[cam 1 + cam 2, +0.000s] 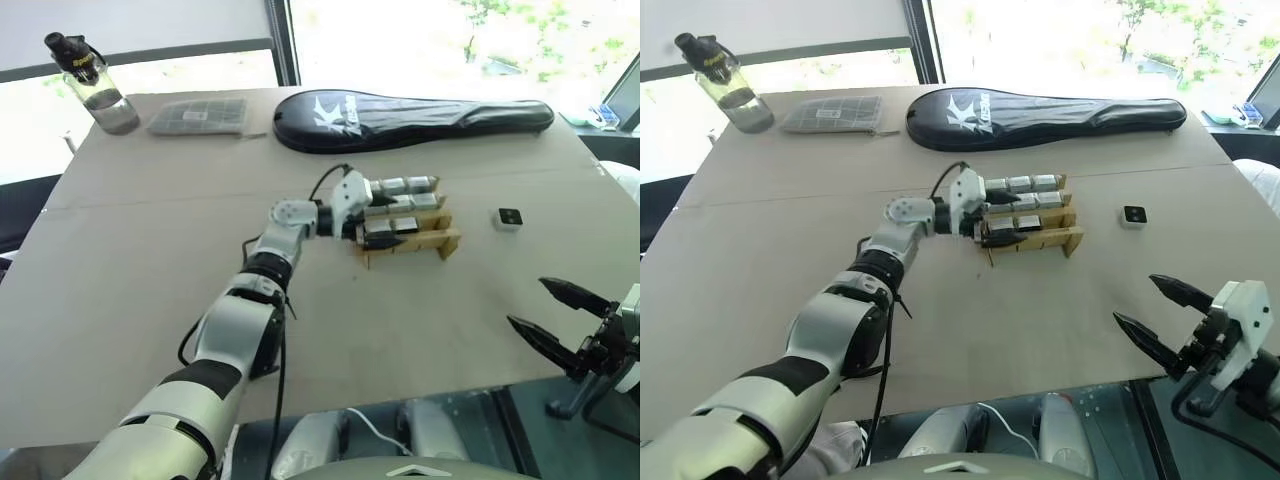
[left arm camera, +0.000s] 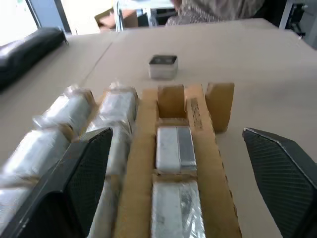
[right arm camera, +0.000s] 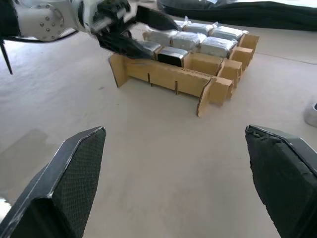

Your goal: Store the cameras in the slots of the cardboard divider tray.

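The cardboard divider tray (image 1: 432, 241) stands mid-table, with several wrapped silver cameras (image 1: 402, 186) in its slots. My left gripper (image 1: 387, 224) reaches in from the tray's left end and is open, its fingers (image 2: 84, 173) spread on either side of the near row. Between them two cameras lie in their slots, touched by neither finger. A loose camera (image 1: 509, 219) with a black face sits on the table to the right of the tray. Near the table's front right edge my right gripper (image 1: 553, 313) hangs open and empty, pointing toward the tray (image 3: 168, 79).
Along the table's far side lie a black racket case (image 1: 410, 118), a flat grey gridded pack (image 1: 198, 115) and a water bottle (image 1: 90, 80). Bare tabletop lies between the tray and the front edge.
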You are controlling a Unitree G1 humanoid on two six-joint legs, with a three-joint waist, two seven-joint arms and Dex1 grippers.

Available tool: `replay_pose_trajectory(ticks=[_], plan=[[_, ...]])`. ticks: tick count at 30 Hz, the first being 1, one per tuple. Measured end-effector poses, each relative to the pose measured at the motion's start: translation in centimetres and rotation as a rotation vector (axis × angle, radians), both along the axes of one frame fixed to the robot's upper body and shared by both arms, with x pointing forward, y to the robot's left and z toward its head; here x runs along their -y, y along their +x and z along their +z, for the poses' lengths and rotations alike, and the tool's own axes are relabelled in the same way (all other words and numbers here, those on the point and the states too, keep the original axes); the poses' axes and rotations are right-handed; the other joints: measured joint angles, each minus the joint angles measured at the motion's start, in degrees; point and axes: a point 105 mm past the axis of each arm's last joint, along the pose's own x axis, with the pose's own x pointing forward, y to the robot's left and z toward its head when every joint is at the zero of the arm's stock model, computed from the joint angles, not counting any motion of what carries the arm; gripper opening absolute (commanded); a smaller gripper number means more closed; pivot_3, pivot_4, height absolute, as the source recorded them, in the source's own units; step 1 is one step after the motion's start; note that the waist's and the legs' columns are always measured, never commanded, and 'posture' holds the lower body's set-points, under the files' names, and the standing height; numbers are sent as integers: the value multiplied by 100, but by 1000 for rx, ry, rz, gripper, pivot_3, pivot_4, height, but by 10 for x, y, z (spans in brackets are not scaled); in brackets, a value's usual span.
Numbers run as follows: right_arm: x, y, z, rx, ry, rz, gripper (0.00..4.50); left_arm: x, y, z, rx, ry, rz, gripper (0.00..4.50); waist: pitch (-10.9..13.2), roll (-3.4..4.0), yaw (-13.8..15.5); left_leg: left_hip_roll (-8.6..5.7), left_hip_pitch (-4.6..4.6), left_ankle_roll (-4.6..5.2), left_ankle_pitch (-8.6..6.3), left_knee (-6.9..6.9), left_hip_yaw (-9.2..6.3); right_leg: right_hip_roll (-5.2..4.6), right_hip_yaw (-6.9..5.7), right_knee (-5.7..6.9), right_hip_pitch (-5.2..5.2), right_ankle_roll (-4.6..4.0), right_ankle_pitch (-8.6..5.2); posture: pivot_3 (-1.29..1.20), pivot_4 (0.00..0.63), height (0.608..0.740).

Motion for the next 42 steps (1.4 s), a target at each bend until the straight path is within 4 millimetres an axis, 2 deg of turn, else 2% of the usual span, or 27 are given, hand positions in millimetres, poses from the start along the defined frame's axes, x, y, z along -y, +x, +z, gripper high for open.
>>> replay_pose_trajectory(ticks=[3, 7, 8, 9, 14, 16, 22, 27, 28, 30, 32, 33, 38, 42], plan=[[6, 23, 3, 20, -62, -79, 4500, -14, -12, 27, 48, -29, -43, 4454, -4, 7, -49, 0, 2, 0, 0, -4, 0, -2, 1, -3, 1, 0, 0, 0, 150, 740], [19, 63, -3, -4, -138, -202, 4500, -48, -42, 21, -45, 14, -31, 4454, -10, 16, -156, 6, 6, -1, 0, -10, 3, 3, 8, -2, -2, -1, 0, 0, 150, 740], [25, 81, -5, -19, -142, -269, 4500, -61, -54, 17, -85, 45, -2, 4454, -10, 16, -194, 7, 9, -1, 0, -10, 5, 6, 10, -1, -3, -1, 0, 0, 150, 740], [33, 90, -8, -36, -148, -325, 4500, -64, -60, 16, -108, 55, 4, 4454, -11, 18, -204, 7, 7, -1, 1, -10, 5, 3, 9, -2, -3, -1, 0, 0, 150, 740], [27, 148, -21, -111, -35, -516, 4500, -86, -99, 31, -166, 66, 81, 4454, -16, 25, -134, 10, 6, -2, 1, -18, 3, 6, 5, -7, -7, -5, 1, 0, 150, 740], [22, 163, -33, -157, -9, -555, 4500, -89, -110, 39, -162, 65, 97, 4454, -16, 30, -79, 6, 2, -2, 1, -16, -3, 5, -2, -12, -7, -6, 1, 0, 150, 740], [20, 187, -51, -212, 9, -620, 4500, -95, -119, 40, -182, 84, 167, 4454, -13, 36, -119, 0, 3, -2, 1, -16, 3, 3, 2, -13, -5, -6, 1, 0, 150, 740], [25, 196, -53, -191, 7, -651, 4500, -99, -118, 45, -168, 73, 204, 4454, -15, 39, -153, 5, 9, -2, 1, -18, 6, 5, 4, -11, -4, -6, 1, 0, 150, 740], [25, 196, -53, -185, 7, -650, 3960, -99, -118, 45, -168, 70, 205, 4500, -15, 39, -152, 5, 9, -2, 1, -18, 8, 5, 5, -11, -3, -6, 1, 0, 150, 740], [24, 197, -54, -174, 12, -643, 3201, -98, -117, 46, -169, 61, 207, 4500, -15, 39, -155, 4, 9, -2, 1, -17, 10, 5, 7, -11, -4, -6, 1, 0, 150, 740], [22, 197, -53, -162, 17, -627, 2120, -98, -118, 46, -170, 57, 204, 4500, -15, 39, -158, 5, 9, -2, 1, -18, 10, 5, 7, -10, -5, -6, 1, 0, 150, 740], [22, 197, -53, -160, 16, -623, 1972, -97, -118, 46, -171, 56, 203, 4500, -15, 39, -159, 5, 9, -2, 1, -19, 10, 5, 6, -10, -5, -6, 1, 0, 150, 740], [23, 195, -54, -146, 0, -613, 1978, -96, -114, 52, -140, 43, 188, 4500, -15, 39, -158, 4, 8, -2, 1, -19, 9, 5, 6, -12, -6, -6, 1, 0, 150, 740], [26, 182, -46, 0, -171, -533, 1978, -92, -112, 57, -125, 35, 151, 4500, -12, 44, -137, 4, 5, -2, 1, -20, 12, 5, 8, -14, -10, -6, 1, 0, 150, 740]])
